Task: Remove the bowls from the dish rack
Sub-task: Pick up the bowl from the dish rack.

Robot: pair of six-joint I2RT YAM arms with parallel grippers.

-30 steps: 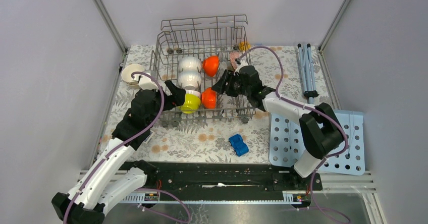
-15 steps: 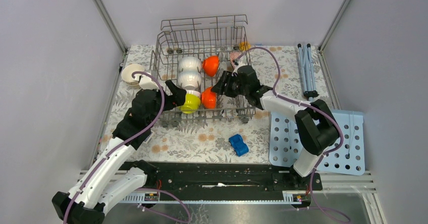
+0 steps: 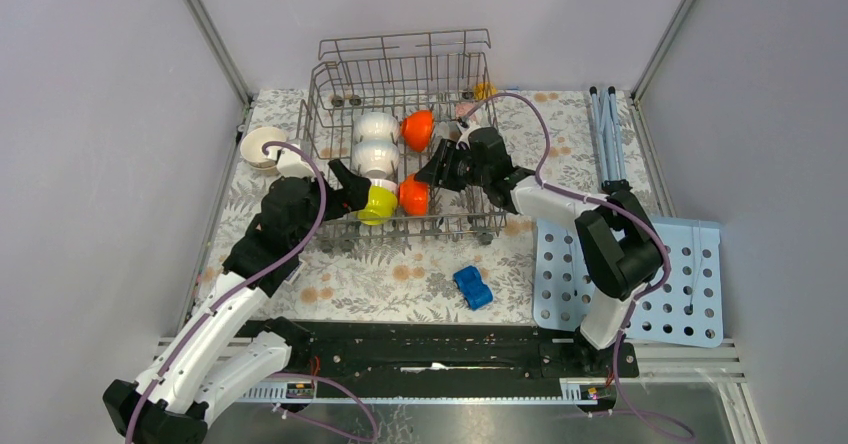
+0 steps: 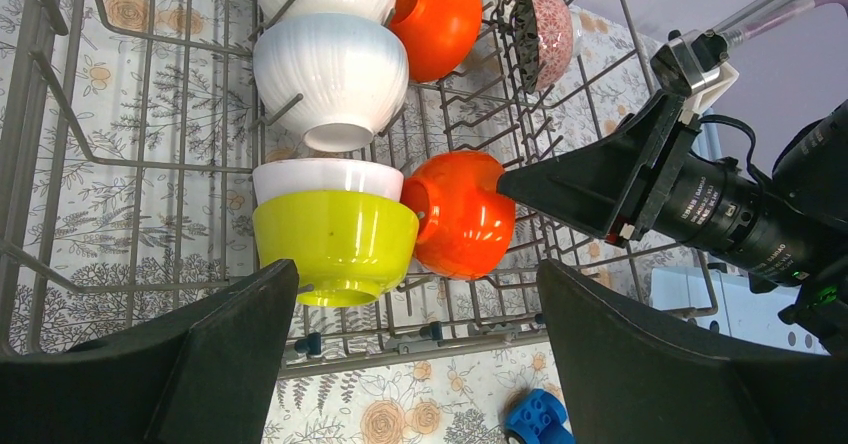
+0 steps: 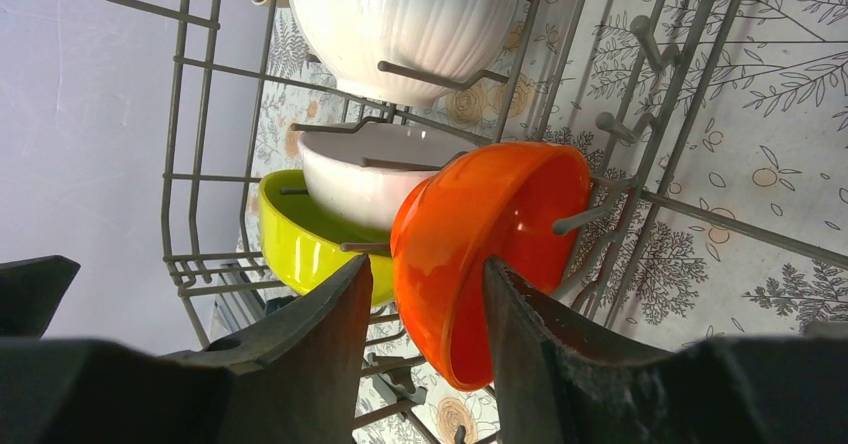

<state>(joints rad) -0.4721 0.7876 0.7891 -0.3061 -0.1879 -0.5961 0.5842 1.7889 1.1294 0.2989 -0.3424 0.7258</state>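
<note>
Right gripper (image 5: 428, 264) astride an orange bowl's rim in the dish rack (image 3: 405, 74).
Its fingers stand apart, one inside the orange bowl (image 5: 500, 234) and one outside it; the bowl leans on the tines. The left gripper (image 4: 418, 269) hangs wide open, and just ahead of it sits the yellow-green bowl (image 4: 335, 244), right beside the orange one.

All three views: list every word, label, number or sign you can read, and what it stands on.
None can be read.
Pale marks on the black cylindrical housing of the right arm: too small and blurred to read.
No lettering shows on the round bowls or the grey wire dish rack.
</note>
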